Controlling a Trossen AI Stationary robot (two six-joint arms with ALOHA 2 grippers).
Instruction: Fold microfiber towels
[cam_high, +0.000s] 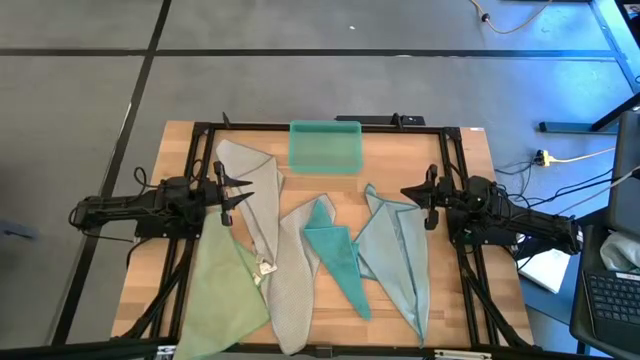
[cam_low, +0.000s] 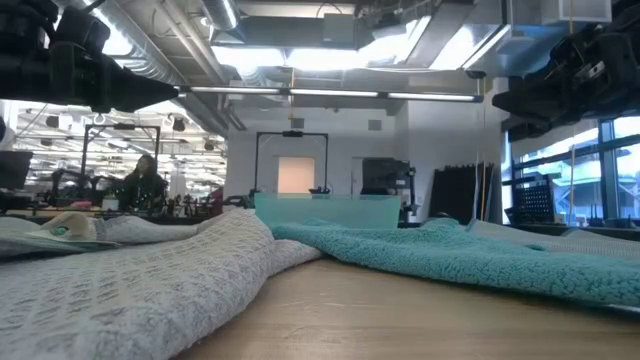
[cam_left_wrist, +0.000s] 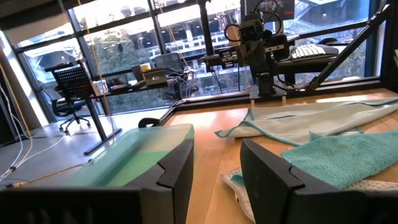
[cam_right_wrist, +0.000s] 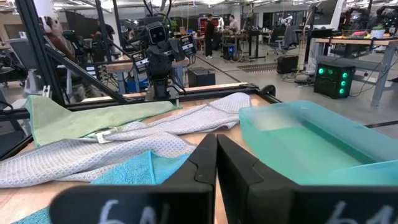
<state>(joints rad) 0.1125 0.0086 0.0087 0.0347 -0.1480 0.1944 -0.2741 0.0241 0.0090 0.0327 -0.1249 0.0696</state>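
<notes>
Several microfiber towels lie crumpled and overlapping on the wooden table (cam_high: 185, 150): two light grey ones (cam_high: 265, 230), a pale green one (cam_high: 225, 295) at the near left, a teal one (cam_high: 335, 255) in the middle and a pale blue-green one (cam_high: 400, 255) to the right. My left gripper (cam_high: 238, 193) hovers at the table's left side above the left grey towel's far end, pointing level toward the right, open (cam_left_wrist: 217, 174) and with nothing between its fingers. My right gripper (cam_high: 418, 200) hovers at the right side, pointing level toward the left, shut (cam_right_wrist: 216, 168) on nothing.
A rigid teal plastic bin (cam_high: 325, 147) stands at the table's far edge, in the middle. A black frame (cam_high: 200, 130) runs around the table. Bare wood shows between the bin and the towels and at the near right corner.
</notes>
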